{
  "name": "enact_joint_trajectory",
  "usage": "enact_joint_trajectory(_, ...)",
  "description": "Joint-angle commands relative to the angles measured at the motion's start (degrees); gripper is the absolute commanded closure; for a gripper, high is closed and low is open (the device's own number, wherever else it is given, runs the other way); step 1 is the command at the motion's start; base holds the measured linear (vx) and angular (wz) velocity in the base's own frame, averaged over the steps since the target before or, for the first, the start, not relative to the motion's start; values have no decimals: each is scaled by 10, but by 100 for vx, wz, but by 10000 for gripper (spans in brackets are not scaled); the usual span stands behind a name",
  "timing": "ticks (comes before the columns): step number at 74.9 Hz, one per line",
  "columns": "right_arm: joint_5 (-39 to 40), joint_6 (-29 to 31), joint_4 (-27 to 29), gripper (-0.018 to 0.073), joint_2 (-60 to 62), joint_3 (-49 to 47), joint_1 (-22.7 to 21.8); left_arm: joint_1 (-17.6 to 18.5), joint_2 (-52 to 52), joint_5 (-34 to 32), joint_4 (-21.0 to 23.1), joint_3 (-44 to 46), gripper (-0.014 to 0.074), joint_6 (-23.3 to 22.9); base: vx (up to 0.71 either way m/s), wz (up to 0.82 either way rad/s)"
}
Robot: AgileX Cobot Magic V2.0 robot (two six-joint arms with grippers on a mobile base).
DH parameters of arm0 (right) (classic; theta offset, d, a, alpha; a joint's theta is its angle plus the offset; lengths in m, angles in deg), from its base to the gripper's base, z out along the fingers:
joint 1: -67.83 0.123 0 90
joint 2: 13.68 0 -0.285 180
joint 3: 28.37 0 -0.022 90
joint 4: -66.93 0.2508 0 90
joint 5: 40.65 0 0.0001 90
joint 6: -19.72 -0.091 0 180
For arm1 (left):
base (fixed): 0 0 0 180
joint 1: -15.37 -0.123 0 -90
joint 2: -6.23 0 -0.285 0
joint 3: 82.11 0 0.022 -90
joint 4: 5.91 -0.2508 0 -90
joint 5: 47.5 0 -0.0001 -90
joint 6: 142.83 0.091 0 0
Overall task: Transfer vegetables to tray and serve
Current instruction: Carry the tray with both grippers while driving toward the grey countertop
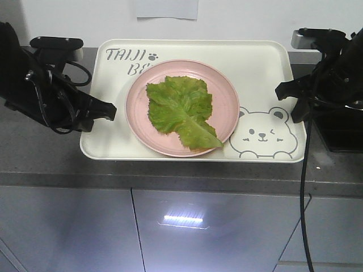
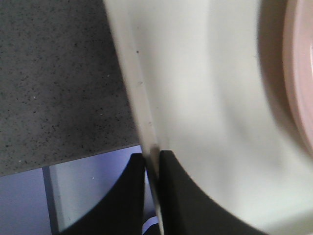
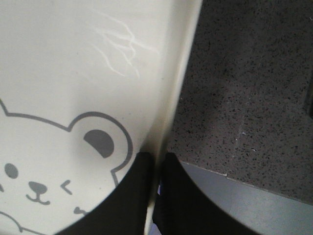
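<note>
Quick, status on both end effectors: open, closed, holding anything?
Left end effector: closed, pinching the rim of the tray.
Right end effector: closed, pinching the tray rim on the opposite side.

Pink plate (image 1: 228,99), grey speckled counter (image 1: 45,161)

Crinkly lettuce leaf (image 1: 180,110) lies on pink plate (image 1: 228,93) atop cream tray (image 1: 264,65).

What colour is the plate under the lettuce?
Pale pink plate; clearest in the exterior front-facing view.
</note>
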Motion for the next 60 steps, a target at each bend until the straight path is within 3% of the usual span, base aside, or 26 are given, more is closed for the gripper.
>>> enact_joint_trajectory(1,19,15,55,565,28,-15,6,11,26,-53,46,17,602,15,4,9)
enact_joint_trajectory(60,19,15,55,565,28,-15,6,11,26,-53,46,17,602,15,4,3)
